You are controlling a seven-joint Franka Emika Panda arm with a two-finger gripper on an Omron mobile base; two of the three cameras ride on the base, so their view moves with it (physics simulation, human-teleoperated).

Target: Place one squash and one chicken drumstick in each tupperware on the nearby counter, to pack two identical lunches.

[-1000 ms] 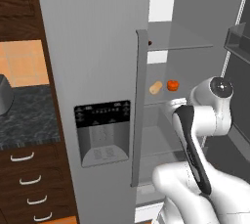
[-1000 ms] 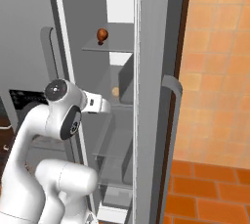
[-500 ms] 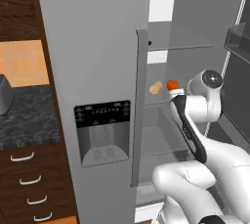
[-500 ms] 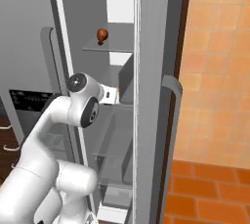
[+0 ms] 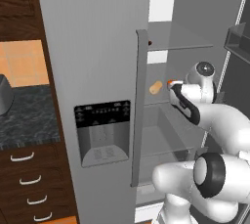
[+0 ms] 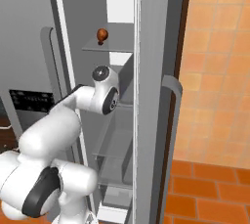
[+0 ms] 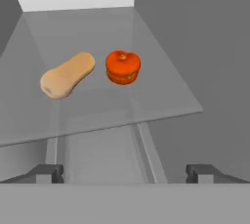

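On a glass fridge shelf (image 7: pixel 161 98) lie a tan, elongated squash (image 7: pixel 67 75) and a round orange squash (image 7: pixel 122 66), side by side and apart. My gripper (image 7: pixel 125 173) hangs in front of the shelf's near edge, open, with nothing between its fingertips (image 7: pixel 49 172). In the left base view the tan squash (image 5: pixel 156 87) sits just left of my hand (image 5: pixel 183 100). A brown item that looks like the chicken drumstick (image 6: pixel 102 34) rests on the shelf above. The counter (image 5: pixel 29 118) lies left of the fridge. The tupperware is out of view.
The closed fridge door with its dispenser (image 5: pixel 102 132) and long handle (image 5: pixel 139 110) stands left of the opening. The open door (image 6: pixel 156 96) flanks the right side. A silver appliance (image 5: pixel 4 100) stands on the counter above the drawers (image 5: pixel 27 184).
The arm has reached forward and up into the fridge, bringing the hand to the level of the squash shelf. The gripper stays open.
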